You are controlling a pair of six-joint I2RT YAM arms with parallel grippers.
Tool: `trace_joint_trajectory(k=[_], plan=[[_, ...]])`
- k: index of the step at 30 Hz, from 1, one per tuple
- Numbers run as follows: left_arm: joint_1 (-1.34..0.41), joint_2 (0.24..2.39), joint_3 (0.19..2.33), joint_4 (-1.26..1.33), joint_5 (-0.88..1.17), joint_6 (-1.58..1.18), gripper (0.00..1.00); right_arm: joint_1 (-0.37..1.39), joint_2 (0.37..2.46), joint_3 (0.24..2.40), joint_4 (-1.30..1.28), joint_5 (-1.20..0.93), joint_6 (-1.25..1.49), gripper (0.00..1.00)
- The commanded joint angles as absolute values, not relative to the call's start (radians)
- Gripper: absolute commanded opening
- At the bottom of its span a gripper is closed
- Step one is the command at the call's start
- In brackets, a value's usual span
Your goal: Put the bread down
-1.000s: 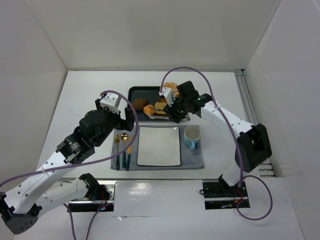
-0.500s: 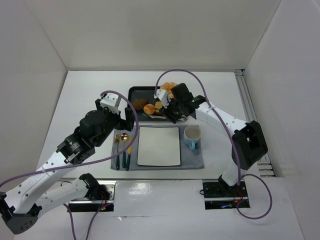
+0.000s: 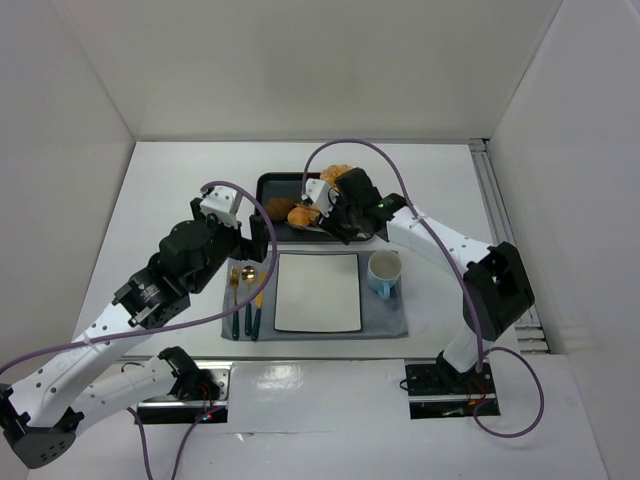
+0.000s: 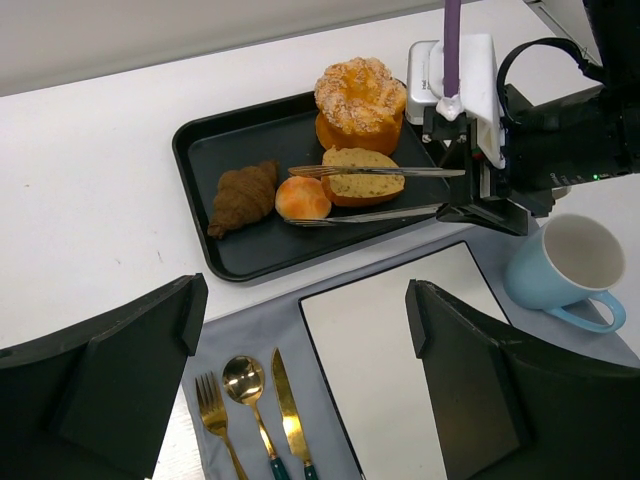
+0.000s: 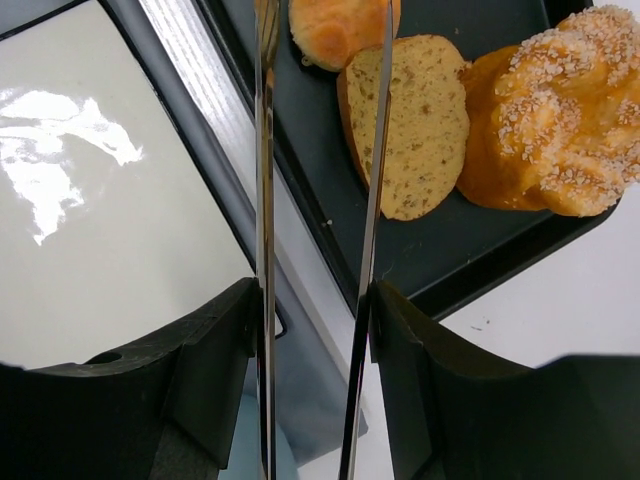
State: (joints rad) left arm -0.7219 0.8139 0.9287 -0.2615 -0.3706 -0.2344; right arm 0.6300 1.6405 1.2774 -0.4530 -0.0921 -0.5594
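The bread, a small round golden bun (image 4: 302, 197), lies in the black tray (image 4: 215, 150) between a croissant and a bread slice; it also shows in the top view (image 3: 299, 216) and at the top edge of the right wrist view (image 5: 335, 25). My right gripper (image 5: 312, 310) is shut on metal tongs (image 5: 372, 200). The two tong arms (image 4: 375, 172) reach left over the tray, one on each side of the bun. I cannot tell if they touch it. My left gripper (image 4: 305, 295) is open and empty above the grey mat, near the tray's front edge.
A croissant (image 4: 243, 197), a flat bread slice (image 4: 363, 177) and a large sugared pastry (image 4: 360, 95) share the tray. A white rectangular plate (image 4: 400, 350) lies on the grey mat, with gold cutlery (image 4: 250, 400) to its left and a blue cup (image 4: 570, 260) to its right.
My right gripper has moved left over the tray with the tongs, bringing their tips to the bun. The left arm has not moved.
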Motion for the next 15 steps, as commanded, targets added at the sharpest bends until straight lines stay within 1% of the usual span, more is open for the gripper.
trace_joint_trajectory(k=[1,15], plan=[[-0.726,0.802,0.930,-0.215,-0.387,-0.218,1.00,0.641,1.635,1.307,-0.388,-0.060,-0.575,0.57],[-0.726,0.793,0.930,-0.215,-0.387,-0.218,1.00,0.669,1.726,1.390,-0.452,0.000,-0.575,0.58]])
